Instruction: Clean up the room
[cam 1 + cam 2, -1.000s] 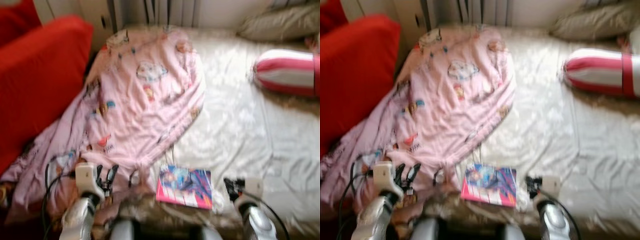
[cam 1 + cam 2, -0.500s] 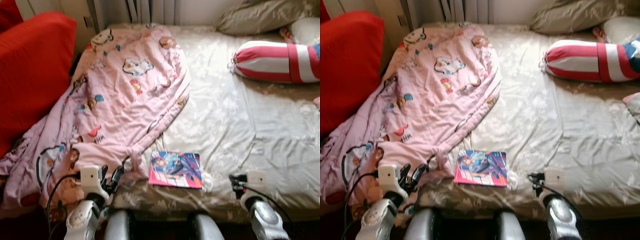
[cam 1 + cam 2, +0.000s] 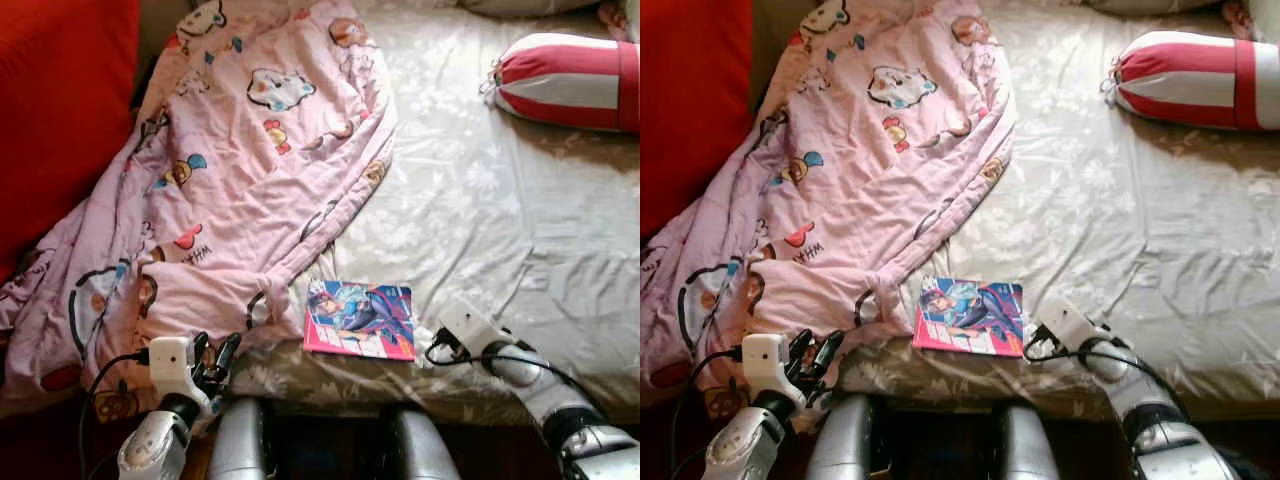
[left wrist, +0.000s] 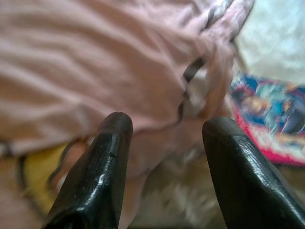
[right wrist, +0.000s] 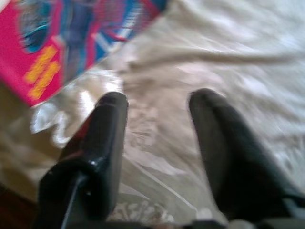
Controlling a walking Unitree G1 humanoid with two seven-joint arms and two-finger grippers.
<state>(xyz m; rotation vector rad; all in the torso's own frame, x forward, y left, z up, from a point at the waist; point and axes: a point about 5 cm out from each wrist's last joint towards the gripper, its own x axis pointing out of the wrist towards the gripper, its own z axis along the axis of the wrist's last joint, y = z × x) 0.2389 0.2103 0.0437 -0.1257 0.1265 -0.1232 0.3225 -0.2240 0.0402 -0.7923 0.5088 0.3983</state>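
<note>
A colourful book with a pink edge lies flat on the beige bed sheet, near the bed's front edge. Just right of it, my right gripper hovers low over the sheet; in the right wrist view it is open, with the book's corner just beyond one fingertip. A rumpled pink cartoon blanket covers the bed's left side and hangs off it. My left gripper is at the blanket's lower edge, open and empty.
A red and white striped bolster lies at the bed's far right. A red sofa stands along the left, against the blanket. My silver legs are close to the bed's front edge.
The view has tilted down and come nearer the bed. My right arm has reached forward and left, close to the book. The left gripper stays by the blanket's edge.
</note>
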